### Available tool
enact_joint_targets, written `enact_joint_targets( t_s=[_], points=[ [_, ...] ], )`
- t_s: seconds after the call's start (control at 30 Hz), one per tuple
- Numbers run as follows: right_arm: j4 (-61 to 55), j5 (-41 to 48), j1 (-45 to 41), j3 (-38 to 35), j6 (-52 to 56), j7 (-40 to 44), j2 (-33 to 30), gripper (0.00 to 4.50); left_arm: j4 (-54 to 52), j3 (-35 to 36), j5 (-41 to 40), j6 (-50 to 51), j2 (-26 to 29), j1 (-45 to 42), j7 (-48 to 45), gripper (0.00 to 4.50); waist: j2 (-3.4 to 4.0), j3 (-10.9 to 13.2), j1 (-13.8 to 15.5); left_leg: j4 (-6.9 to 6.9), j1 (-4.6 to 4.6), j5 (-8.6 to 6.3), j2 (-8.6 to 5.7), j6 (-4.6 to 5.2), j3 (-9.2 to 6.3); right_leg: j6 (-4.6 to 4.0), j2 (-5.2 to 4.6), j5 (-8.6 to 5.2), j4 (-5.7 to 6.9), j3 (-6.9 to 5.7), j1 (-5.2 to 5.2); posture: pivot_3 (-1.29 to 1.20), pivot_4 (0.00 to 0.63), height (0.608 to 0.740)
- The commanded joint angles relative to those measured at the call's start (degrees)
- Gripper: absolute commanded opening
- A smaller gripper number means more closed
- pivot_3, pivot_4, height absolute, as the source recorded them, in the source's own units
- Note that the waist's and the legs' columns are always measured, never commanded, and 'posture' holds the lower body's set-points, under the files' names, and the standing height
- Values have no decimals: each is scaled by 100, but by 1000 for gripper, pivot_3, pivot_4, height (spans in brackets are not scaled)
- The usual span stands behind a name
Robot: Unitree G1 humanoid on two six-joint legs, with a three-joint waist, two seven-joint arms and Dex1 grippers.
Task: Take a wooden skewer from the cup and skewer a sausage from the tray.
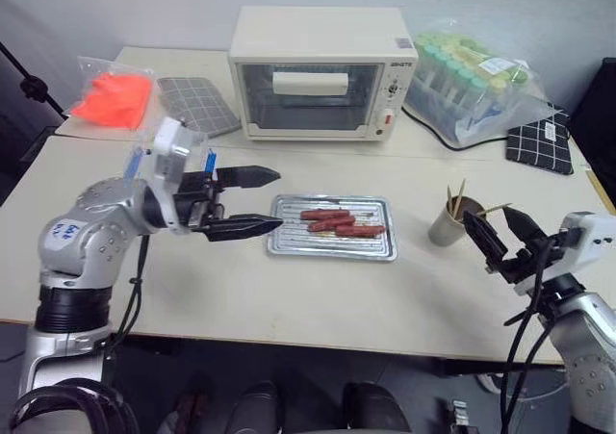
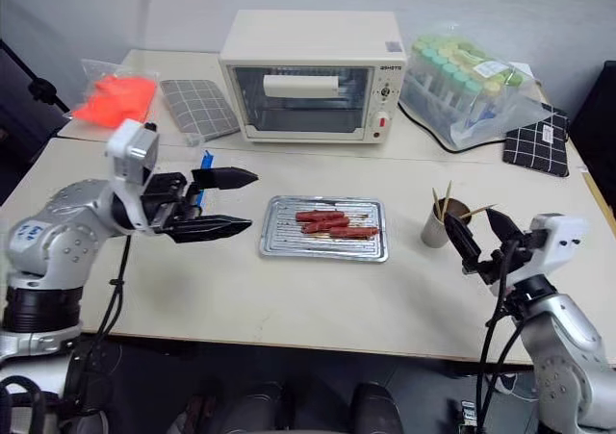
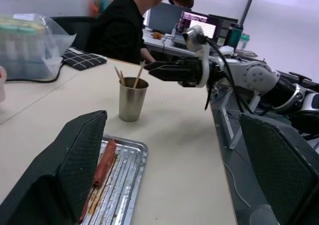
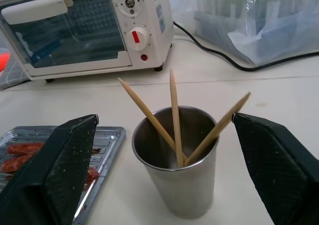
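The cup (image 1: 446,225) stands on the table right of the tray (image 1: 332,253) and holds three wooden skewers (image 4: 174,115), tips up and fanned out. Three sausages (image 1: 332,222) lie side by side in the tray. My right gripper (image 1: 488,217) is open just to the near right of the cup, and its fingers (image 4: 75,150) point toward the cup without touching it. My left gripper (image 1: 274,200) is open and hovers level at the tray's left end, pointing right, with nothing between its fingers. The cup (image 3: 130,100) and the right gripper (image 3: 164,70) also show in the left wrist view.
A toaster oven (image 1: 322,73) stands behind the tray. A clear bag of green-capped tubes (image 1: 476,88) and a black grid cloth (image 1: 539,140) are at the back right. An orange packet (image 1: 115,97) and a grid mat (image 1: 197,104) lie at the back left. A person (image 3: 124,25) sits beyond the table.
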Motion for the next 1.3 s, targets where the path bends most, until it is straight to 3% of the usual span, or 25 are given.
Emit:
enact_joint_targets(
  t_s=[0.03,0.07,0.23,0.63,0.73,0.97,1.3],
  points=[
    [59,-75,-28,1,-279,35,2,3220,-98,15,73,-76,18,-51,15,4500,0,0,-8,0,0,0,1,0,2,0,1,0,1,2,-2,0,150,740],
    [69,-88,-15,18,-299,32,-2,2973,-117,13,90,-77,16,-40,32,4500,0,0,-10,0,-1,0,2,0,3,0,2,0,2,3,-4,0,150,740],
    [40,3,53,-24,-352,-7,51,2973,-169,50,103,-23,0,-27,143,4500,0,0,-17,2,-2,1,3,0,11,1,0,0,13,11,-13,0,150,740],
    [791,-90,-712,11,-409,150,-157,2973,-338,-36,113,0,-93,-58,352,4500,0,0,-97,8,-9,1,3,1,25,1,-1,0,30,28,-33,0,150,740],
    [843,-56,-756,4,-423,195,-153,2440,-354,-11,95,23,-117,-74,413,4500,0,0,-104,8,-11,2,4,2,26,1,0,0,31,28,-36,0,150,740],
    [740,13,-827,17,-422,192,-126,56,-347,-21,122,-7,-177,-96,499,4500,0,0,-106,8,-11,2,4,2,33,1,0,0,35,37,-43,0,150,740],
    [412,141,-824,-40,-228,26,-286,21,-249,-71,175,-71,-286,-115,516,4500,0,0,-105,8,-12,2,4,2,43,1,0,0,40,47,-52,0,150,740]
  ],
)
